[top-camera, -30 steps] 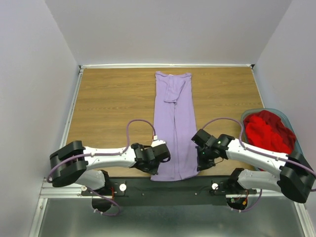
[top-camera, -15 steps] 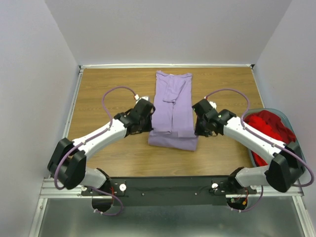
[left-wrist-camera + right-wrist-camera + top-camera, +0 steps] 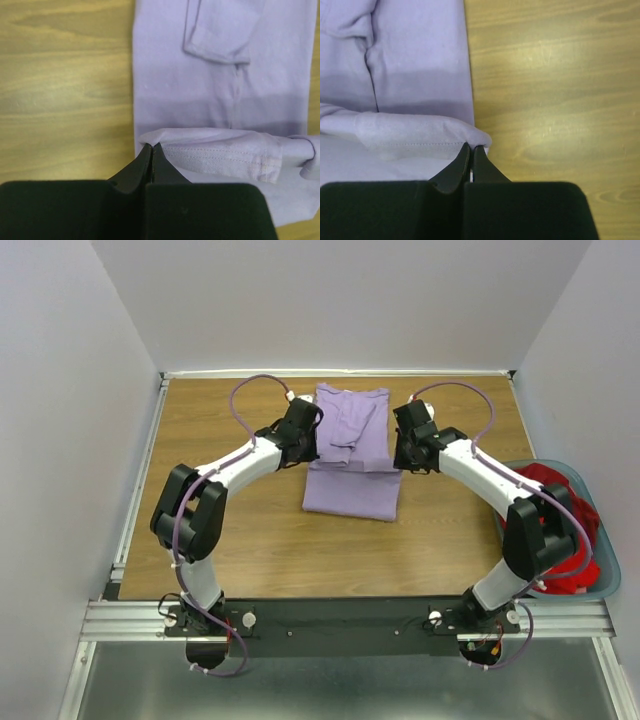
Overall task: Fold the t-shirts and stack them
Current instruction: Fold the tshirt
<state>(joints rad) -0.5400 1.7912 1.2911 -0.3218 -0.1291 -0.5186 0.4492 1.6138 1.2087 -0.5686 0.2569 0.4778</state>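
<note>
Starting at the near edge of the light-brown wood-grain table, the two white-and-black arms rise from their bases and stretch toward the far half of the surface, curving inward toward each other. At the near right, by the table's right edge, sits a teal-grey plastic basket with a bright red cloth t-shirt heaped loosely in it; the right arm's elbow crosses in front of part of that heap.

Around the table's middle lies the light lavender-purple cloth t-shirt, folded into a narrow strip running lengthwise away from the arms. Its near part is doubled over on top of itself, so the fold forms its nearest edge.

Farther on, the left gripper is clenched on the left corner of the doubled-over hem. Its dark fingers press together with a pinch of lavender cloth at their tips, as the left wrist view shows. The right gripper is likewise clamped on the right corner of that same hem, with the stitched edge bunched just beyond its tips. A darker band of shade lies across the cloth just past the held hem.

Beyond the grippers the rest of the strip lies flat with a folded-in sleeve on top, and its far end is close to the table's far edge.
</note>
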